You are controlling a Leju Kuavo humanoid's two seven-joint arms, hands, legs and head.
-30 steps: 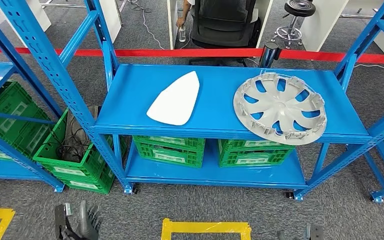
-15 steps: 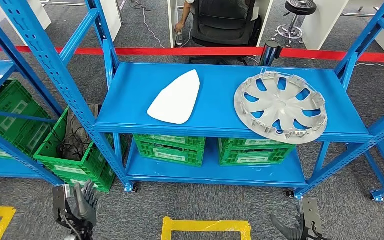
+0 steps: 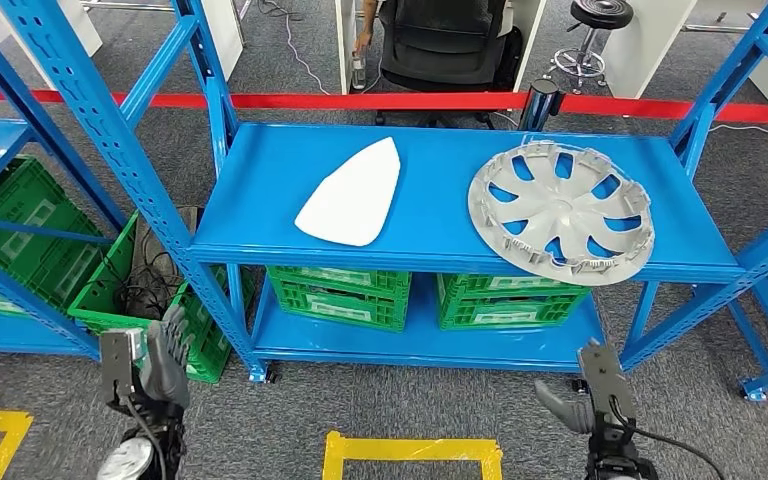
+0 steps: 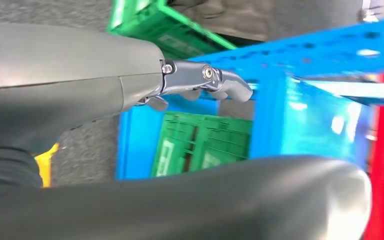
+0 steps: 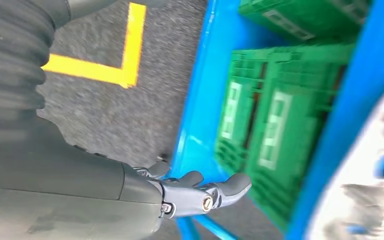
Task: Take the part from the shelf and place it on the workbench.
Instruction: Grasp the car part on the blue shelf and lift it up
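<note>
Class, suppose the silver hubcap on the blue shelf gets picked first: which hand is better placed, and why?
Probably the right hand: it is raised below the shelf's right half, where the silver hubcap lies; the left hand is far left.

1. The white part (image 3: 351, 194), flat and teardrop-shaped, lies on the blue shelf (image 3: 260, 190), left of middle, its narrow tip pointing away.
2. The silver hubcap (image 3: 560, 212) lies at the right, its near edge overhanging the shelf's front.

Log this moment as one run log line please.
stage: approach | left hand: open, empty | right hand: open, empty | wheel cover: on shelf | white panel: on shelf
</note>
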